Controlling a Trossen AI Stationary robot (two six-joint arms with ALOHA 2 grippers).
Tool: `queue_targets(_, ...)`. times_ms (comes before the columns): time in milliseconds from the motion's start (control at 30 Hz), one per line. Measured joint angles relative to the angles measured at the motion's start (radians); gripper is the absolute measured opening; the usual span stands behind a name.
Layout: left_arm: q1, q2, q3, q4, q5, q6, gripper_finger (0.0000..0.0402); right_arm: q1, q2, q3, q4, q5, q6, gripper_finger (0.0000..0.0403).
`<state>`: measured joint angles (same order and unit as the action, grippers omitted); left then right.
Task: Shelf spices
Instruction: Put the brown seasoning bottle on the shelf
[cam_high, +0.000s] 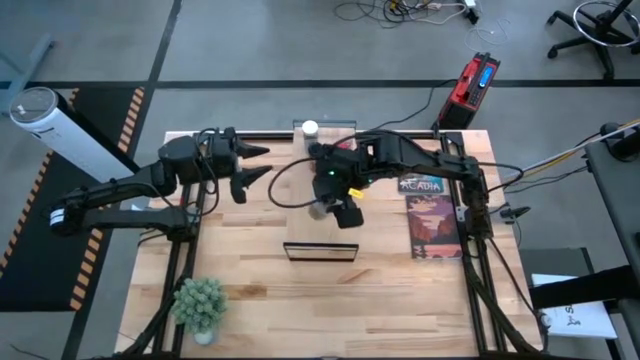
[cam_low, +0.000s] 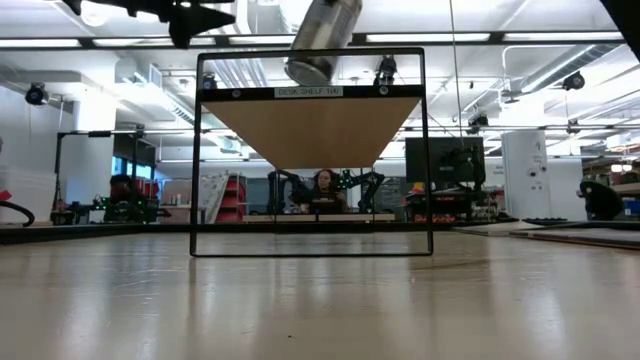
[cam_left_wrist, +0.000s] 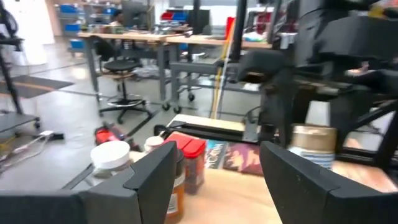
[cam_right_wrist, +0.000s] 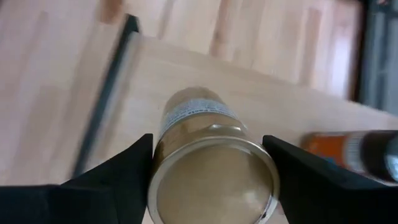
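High view: right gripper (cam_high: 335, 205) over the middle of the table (cam_high: 260, 290), fingers either side of the tan-topped round jar (cam_high: 318, 209), which hangs above the near half of the shelf (cam_high: 320, 250); left gripper (cam_high: 252, 168) idle near the far left of the table, jaws spread and empty; white-capped jar (cam_high: 309, 129) at the far table edge; game box (cam_high: 433, 215) to the right; small potted plant (cam_high: 200, 303) at the near left. Low view: the round jar (cam_low: 322, 38) hangs tilted in the air above the shelf (cam_low: 312, 125), clear of its top board. Left wrist view: left fingers (cam_left_wrist: 155, 174) wide apart; white-capped jar (cam_left_wrist: 111, 155) and red tin (cam_left_wrist: 189, 155) beyond them; round jar (cam_left_wrist: 313, 144) further off under the right arm. Right wrist view: round jar (cam_right_wrist: 208, 168) held between the right fingers (cam_right_wrist: 121, 168), filling the gap, pale shelf board (cam_right_wrist: 261, 99) below it; another jar (cam_right_wrist: 354, 149) stands upright on the board.
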<state>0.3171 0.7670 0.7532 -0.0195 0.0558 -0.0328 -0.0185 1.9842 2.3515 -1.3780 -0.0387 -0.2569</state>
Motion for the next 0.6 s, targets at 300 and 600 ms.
queue_targets(300, -0.004, -0.001, 0.000, -0.006, -0.019, 0.012, 0.0220, 0.001, 0.001, 0.001, -0.014, -0.023, 0.081, 0.0255)
queue_targets(600, -0.016, -0.001, 0.000, -0.006, -0.021, 0.013, 0.0220, 0.030, 0.052, -0.001, -0.026, -0.022, 0.084, 0.0264)
